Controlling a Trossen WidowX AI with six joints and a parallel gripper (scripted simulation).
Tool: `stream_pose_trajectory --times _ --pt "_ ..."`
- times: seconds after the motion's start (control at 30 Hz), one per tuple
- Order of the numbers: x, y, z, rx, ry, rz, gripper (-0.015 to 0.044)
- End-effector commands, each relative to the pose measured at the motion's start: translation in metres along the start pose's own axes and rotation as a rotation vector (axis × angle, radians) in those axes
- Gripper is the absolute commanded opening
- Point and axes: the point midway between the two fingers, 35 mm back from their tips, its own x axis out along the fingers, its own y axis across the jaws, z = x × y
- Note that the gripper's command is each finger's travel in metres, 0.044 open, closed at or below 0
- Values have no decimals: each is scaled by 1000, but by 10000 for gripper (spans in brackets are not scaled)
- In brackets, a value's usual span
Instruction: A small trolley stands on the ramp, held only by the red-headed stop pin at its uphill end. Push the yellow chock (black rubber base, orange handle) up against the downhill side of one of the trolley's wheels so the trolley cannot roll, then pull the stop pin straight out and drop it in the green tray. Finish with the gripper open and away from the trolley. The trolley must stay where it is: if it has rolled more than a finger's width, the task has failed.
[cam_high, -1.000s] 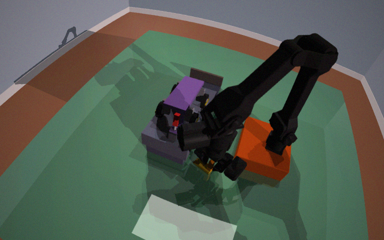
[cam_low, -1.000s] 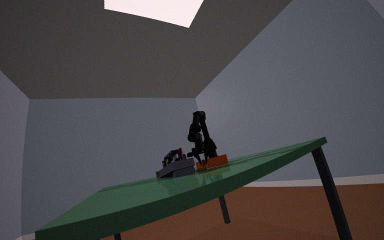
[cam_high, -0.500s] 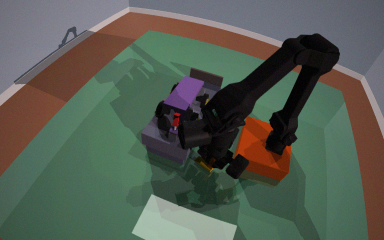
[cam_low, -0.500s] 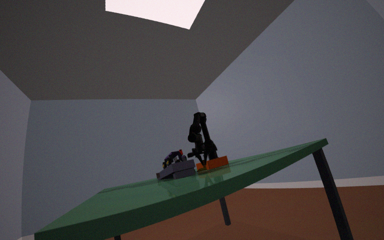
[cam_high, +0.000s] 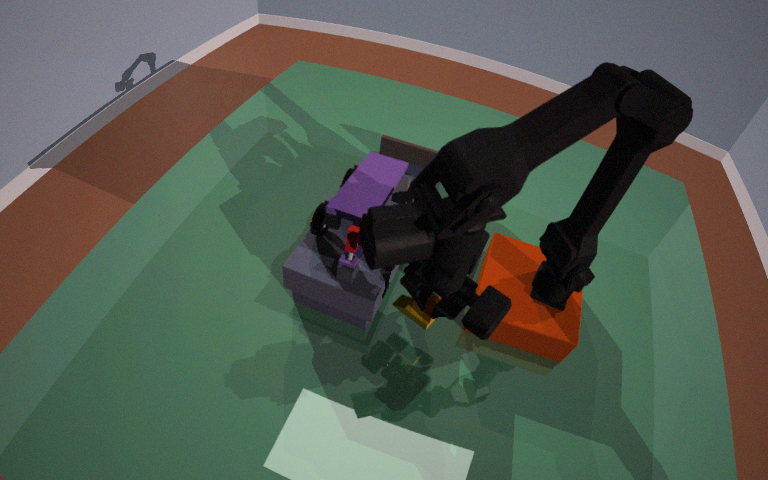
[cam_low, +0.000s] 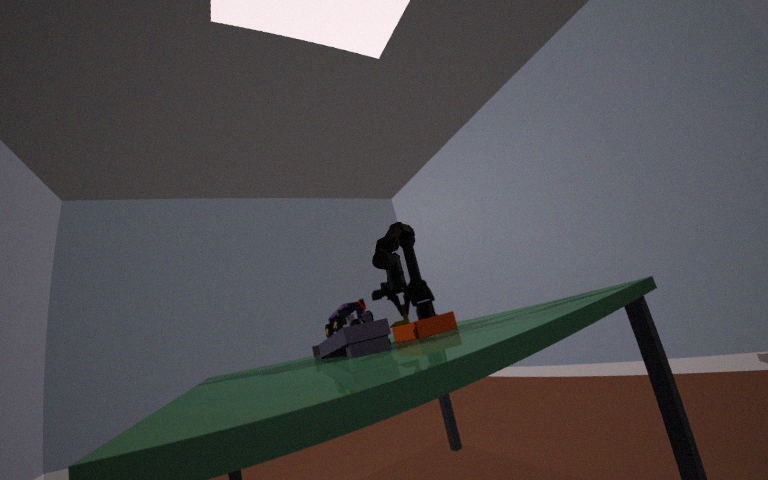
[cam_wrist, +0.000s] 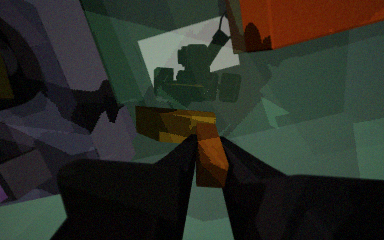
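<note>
Yellow wedge-shaped chock with orange upright handle (cam_high: 415, 311) (cam_wrist: 172, 123): beside the ramp, between it and the orange block under the arm; not at a wheel. End effector, black two-finger gripper (cam_high: 433, 302) (cam_low: 404, 318) (cam_wrist: 206, 141): nearly closed, fingers clamped on the handle. Whether the chock is off the surface: cannot tell.

Grey-purple ramp (cam_high: 334, 294) (cam_low: 368, 330): carries the purple-topped, black-wheeled trolley (cam_high: 368, 183) (cam_low: 346, 311). Red-headed stop pin (cam_high: 352, 238) (cam_low: 361, 303) upright in its holder at the uphill end.

Progress (judged): grasp made. Left: chock against the downhill side of a wheel, pin out, pin into the green tray, gripper opened and clear. Tray not identified in any view.

Orange block (cam_high: 526, 316) (cam_low: 436, 324): arm stands on it. Surface: glossy green table top (cam_high: 169, 362) (cam_low: 254, 390), mirroring arm and a bright ceiling panel (cam_low: 317, 22). Room: grey-blue walls, reddish-brown floor, pale skirting, dim light.
</note>
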Motion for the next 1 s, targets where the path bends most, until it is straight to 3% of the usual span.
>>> stream_pose_trajectory --times 0.0,0.73,0.97 --pt "-14 0 -1 2 6 1 0" --pt "-84 1 -3 2 6 1 0" --pt "-86 1 -4 -4 6 1 0"
